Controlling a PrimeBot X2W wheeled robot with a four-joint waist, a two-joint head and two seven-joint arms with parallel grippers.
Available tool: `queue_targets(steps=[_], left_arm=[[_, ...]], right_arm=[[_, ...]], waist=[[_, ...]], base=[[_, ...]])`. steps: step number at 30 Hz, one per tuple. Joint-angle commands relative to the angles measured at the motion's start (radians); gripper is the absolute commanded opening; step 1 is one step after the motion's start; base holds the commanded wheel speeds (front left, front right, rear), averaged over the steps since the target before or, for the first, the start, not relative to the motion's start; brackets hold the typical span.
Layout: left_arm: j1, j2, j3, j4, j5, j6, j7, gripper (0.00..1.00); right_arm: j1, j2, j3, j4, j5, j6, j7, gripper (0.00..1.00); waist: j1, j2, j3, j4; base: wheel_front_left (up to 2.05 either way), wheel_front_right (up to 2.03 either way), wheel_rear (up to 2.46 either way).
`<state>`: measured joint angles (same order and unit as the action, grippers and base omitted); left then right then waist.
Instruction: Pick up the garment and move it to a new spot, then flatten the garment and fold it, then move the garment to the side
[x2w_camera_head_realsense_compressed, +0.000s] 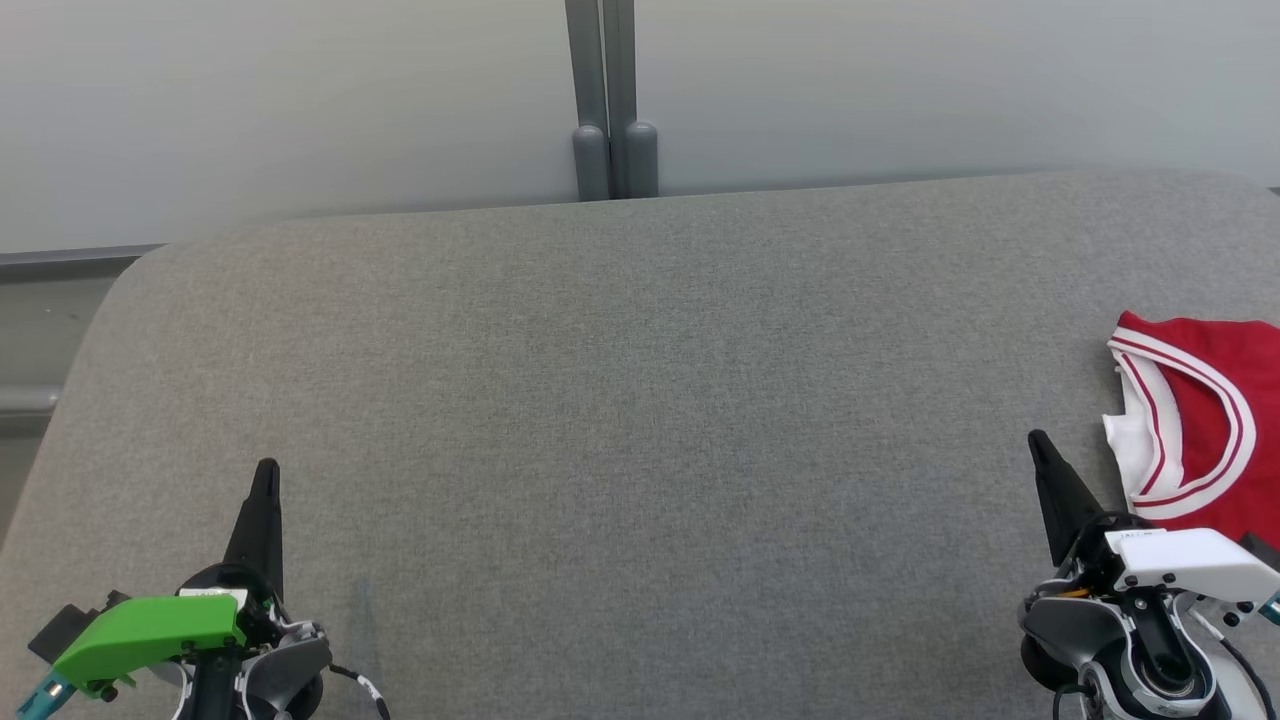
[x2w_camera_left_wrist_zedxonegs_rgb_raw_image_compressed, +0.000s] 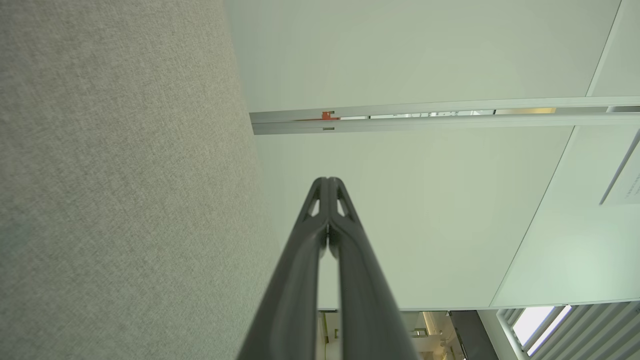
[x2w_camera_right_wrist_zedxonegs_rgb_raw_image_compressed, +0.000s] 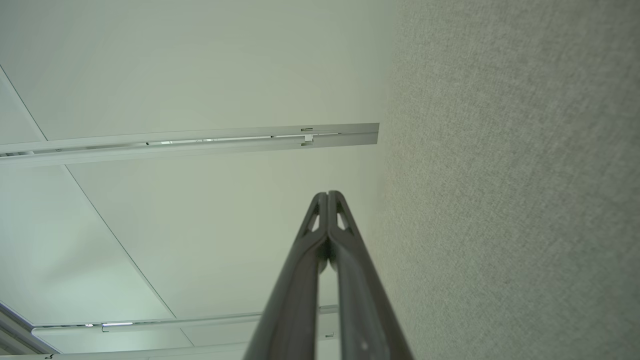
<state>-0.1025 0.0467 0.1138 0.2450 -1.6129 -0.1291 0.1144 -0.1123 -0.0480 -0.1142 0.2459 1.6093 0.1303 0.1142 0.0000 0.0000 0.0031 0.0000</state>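
you've got the garment (x2w_camera_head_realsense_compressed: 1200, 425) at the far right of the grey fabric table (x2w_camera_head_realsense_compressed: 640, 400) in the head view, on the robot's right, lying on the cloth surface and cut off by the frame's right edge; it's red, with a curved band of white trim carrying thin red stripes around an opening, and a crumpled bit of white inner fabric at the opening's left edge; it looks rumpled, not spread flat.

the trimmed opening faces left, toward the table's middle; the visible part runs far-to-near along the right edge; true long axis: cannot tell, too much is out of frame.

left gripper (x2w_camera_head_realsense_compressed: 266, 470) sits at the lower left, well apart from the garment; fingers pressed together, nothing between them; the left wrist view shows the same, left gripper (x2w_camera_left_wrist_zedxonegs_rgb_raw_image_compressed: 327, 181) tips meeting, table fabric on that view's left.

right gripper (x2w_camera_head_realsense_compressed: 1038, 438) is at the lower right, just left of the garment, no visible contact; fingers together and empty, confirmed in the right wrist view, right gripper (x2w_camera_right_wrist_zedxonegs_rgb_raw_image_compressed: 327, 194), table fabric on that view's right.
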Motion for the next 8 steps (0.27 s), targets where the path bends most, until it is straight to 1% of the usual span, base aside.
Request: queue_targets(steps=[1, 8], left_arm=[[-0.011, 0.007, 0.002, -0.002, 0.0, -0.005, 0.003, 0.0], [-0.011, 0.007, 0.002, -0.002, 0.0, -0.005, 0.003, 0.0]], right_arm=[[0.009, -0.004, -0.002, -0.006, 0.007, 0.001, 0.003, 0.0], [0.009, -0.004, -0.001, -0.006, 0.007, 0.001, 0.003, 0.0]], waist=[[0.0, 0.0, 0.0, 0.0], [0.0, 0.0, 0.0, 0.0]], base=[[0.0, 0.0, 0.0], [0.0, 0.0, 0.0]])
